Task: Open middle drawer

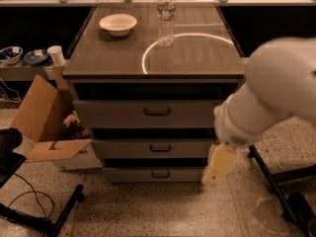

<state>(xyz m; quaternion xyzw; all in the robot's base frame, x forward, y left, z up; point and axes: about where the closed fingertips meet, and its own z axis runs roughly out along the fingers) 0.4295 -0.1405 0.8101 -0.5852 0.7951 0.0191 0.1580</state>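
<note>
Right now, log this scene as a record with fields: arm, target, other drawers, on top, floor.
arm: gripper low at the right front of the cabinet, apart from every handle
target: middle drawer shut, inside not showing; small loop handle at centre, untouched
other drawers: top drawer and bottom drawer, both shut
on top: white bowl back left; water bottle upright to its right
floor: open cardboard box left of the cabinet

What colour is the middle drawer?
The middle drawer is grey, camera view; the gripper hangs near its right end.
</note>
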